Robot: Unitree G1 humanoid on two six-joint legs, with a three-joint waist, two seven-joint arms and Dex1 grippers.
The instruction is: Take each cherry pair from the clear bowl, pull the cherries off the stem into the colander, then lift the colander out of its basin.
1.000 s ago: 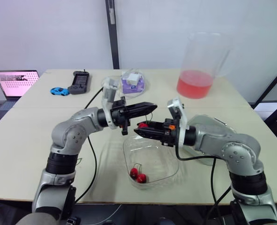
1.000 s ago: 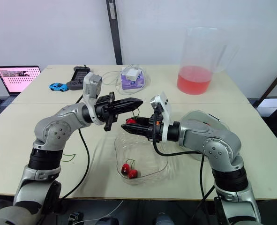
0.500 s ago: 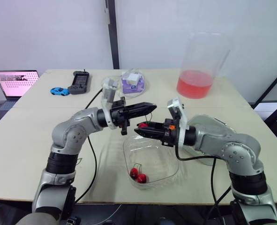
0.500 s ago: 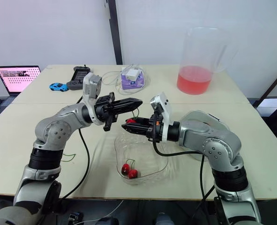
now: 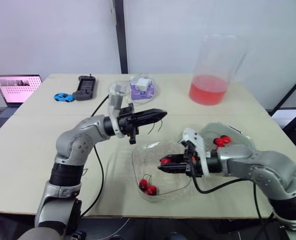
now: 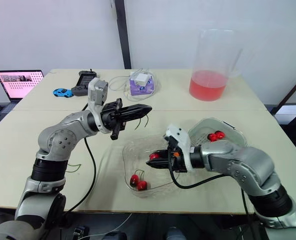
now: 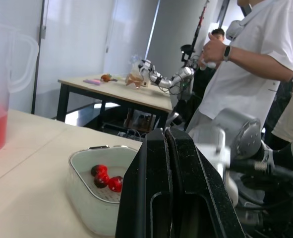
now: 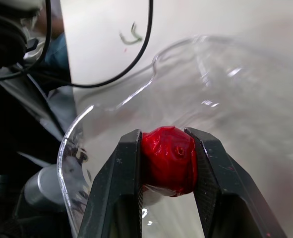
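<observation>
R gripper (image 6: pixel 153 164) is low over the clear plastic bowl (image 5: pixel 137 172), fingers clamped on a single red cherry (image 8: pixel 168 161). R wrist view shows it squeezed from both sides, bowl's curved wall right behind it.

L gripper (image 5: pixel 158 114) hangs higher up, above the bowl's far-left edge and well apart from the R one. Fingers are pressed together (L wrist view shows no gap), and a thin green stem (image 5: pixel 159 125) dangles at the tips, no fruit on it.

Down in the bowl, near corner: one red cherry pair (image 5: pixel 148 186) lying on the bottom, stems curling up.

Just beside the bowl on the robot's R, the pale rounded colander (image 5: pixel 208 131) sits in its basin; can't separate the two by eye. Loose red cherries (image 5: pixel 221 140) inside, three per the L wrist view.

Everything's on the tan table (image 5: pixel 27 145). Far side: tall clear pitcher (image 5: pixel 213 70) w/ red liquid in the bottom. Person in a white shirt (image 7: pixel 255 54) stands in the background of the L wrist view
</observation>
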